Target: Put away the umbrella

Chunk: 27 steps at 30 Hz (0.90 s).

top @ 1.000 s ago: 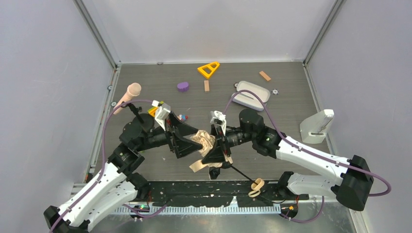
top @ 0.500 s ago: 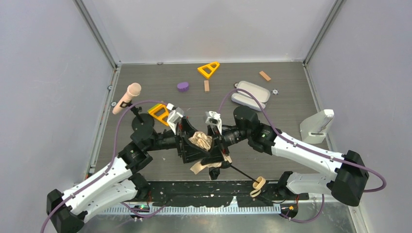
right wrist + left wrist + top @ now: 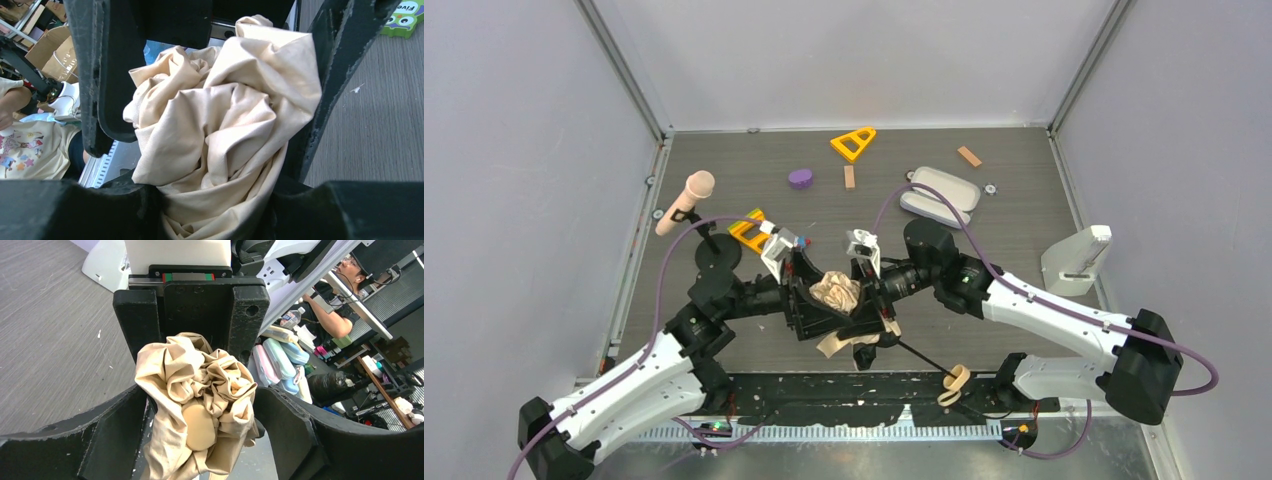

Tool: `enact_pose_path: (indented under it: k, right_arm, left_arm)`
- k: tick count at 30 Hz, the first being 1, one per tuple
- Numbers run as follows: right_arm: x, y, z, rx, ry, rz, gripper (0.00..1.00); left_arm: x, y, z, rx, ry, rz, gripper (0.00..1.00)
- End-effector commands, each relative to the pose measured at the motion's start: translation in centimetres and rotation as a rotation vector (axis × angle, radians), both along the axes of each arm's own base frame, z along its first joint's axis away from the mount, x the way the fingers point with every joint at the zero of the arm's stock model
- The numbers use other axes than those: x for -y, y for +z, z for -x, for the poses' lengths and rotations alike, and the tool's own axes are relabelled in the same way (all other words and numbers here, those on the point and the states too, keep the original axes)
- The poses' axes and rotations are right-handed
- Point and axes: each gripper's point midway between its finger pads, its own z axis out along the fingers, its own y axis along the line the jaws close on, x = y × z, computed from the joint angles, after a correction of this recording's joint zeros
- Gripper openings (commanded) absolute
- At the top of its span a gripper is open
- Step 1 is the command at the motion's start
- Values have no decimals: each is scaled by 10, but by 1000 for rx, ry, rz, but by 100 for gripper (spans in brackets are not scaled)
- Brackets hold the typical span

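Observation:
The umbrella's [image 3: 836, 292] pale beige canopy is bunched into a crumpled ball in mid-table. Its thin black shaft runs down-right to the tan handle with its loop [image 3: 954, 380] at the near edge. My left gripper [image 3: 807, 300] is starting to close around the bundle from the left and my right gripper [image 3: 865, 297] holds it from the right, facing each other. In the left wrist view the fabric [image 3: 170, 360] fills the gap of the left gripper [image 3: 200, 407]. In the right wrist view the fabric [image 3: 240, 100] is pinched in the right gripper [image 3: 220, 192].
A pink-headed microphone [image 3: 686, 200] on a black stand [image 3: 717, 255] is at the left. An orange piece [image 3: 749, 230] lies by my left wrist. An orange triangle [image 3: 853, 143], purple piece [image 3: 801, 178], lavender-grey case [image 3: 940, 196] and wooden blocks [image 3: 969, 156] lie behind. A white holder [image 3: 1076, 262] stands right.
My left gripper has moved slightly toward the near edge and my right gripper has shifted slightly left. The fabric is now bunched tighter between them. The handle stays at the near edge.

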Motion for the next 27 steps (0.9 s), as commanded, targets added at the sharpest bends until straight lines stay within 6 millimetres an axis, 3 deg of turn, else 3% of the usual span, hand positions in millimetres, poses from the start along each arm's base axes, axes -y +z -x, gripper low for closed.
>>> enact_pose_path:
  k: [1,3,12,14,15,16,19,22,27]
  right_arm:
    - [-3,33,-2,75,5,-101,6]
    - [-2,34,-2,75,7,-101,6]
    - [-3,19,-13,92,-69,-23,6]
    - [-3,7,-21,141,-135,30,7]
    - [-4,0,-33,195,-203,55,10]
    - [-3,-9,-30,212,-216,92,11]
    - [-2,-37,-48,331,-365,203,23]
    - [7,-66,-64,432,-472,304,30]
    - [25,-96,-89,543,-632,436,40]
  left_arm:
    - [-5,14,-2,43,43,56,86]
    - [-6,12,-4,44,59,51,78]
    - [-4,2,-9,5,75,31,0]
    - [-6,2,-12,-5,98,40,0]
    - [-7,4,-15,-10,122,47,0]
    - [-9,5,-17,-12,142,52,0]
    - [-12,8,-23,-26,188,51,0]
    - [-14,12,-24,-37,205,53,0]
    - [-14,13,-24,-65,202,59,0]
